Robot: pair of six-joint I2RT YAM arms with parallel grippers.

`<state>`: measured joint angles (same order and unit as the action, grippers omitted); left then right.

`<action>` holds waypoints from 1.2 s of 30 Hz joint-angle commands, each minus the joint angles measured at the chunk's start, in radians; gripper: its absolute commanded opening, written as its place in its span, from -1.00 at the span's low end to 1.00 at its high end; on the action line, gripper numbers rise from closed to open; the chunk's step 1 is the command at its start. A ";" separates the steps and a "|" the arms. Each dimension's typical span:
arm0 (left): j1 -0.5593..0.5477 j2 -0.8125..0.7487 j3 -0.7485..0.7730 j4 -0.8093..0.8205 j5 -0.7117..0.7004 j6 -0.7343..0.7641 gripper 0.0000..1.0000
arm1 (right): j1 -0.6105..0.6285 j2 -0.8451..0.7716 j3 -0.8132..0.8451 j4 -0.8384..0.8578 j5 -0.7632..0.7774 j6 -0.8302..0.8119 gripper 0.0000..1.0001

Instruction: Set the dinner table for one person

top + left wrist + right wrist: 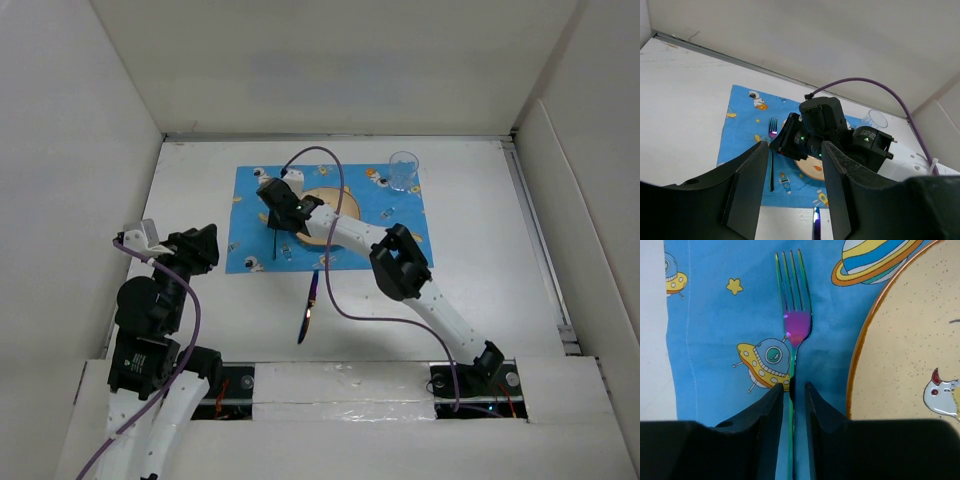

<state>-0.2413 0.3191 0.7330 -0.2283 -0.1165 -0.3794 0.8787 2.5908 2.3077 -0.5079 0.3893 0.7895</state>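
Note:
The dinner table (480, 250) is a plain white top. A blue space-print placemat (250, 195) lies on it with a tan plate (322, 197) partly under my right arm. An iridescent fork (796, 325) lies flat on the mat left of the plate (905, 340). My right gripper (798, 387) hangs low over the fork's neck, jaws a little apart with the handle between them. It shows in the top view (272, 212) too. My left gripper (793, 145) is open and empty, above the table's left side (195, 245).
An iridescent knife (307, 310) lies on the bare table in front of the mat, also in the left wrist view (816, 222). A clear glass (403, 170) stands at the mat's far right corner. White walls enclose the table.

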 commanded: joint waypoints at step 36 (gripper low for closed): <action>-0.006 0.034 0.002 0.064 0.060 0.000 -0.15 | 0.474 -0.704 -1.054 0.055 0.304 0.071 -0.01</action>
<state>-0.2413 0.3500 0.7330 -0.2180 -0.0719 -0.3790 1.3773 1.8851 1.2587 -0.4915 0.6495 0.8188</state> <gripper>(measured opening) 0.425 0.496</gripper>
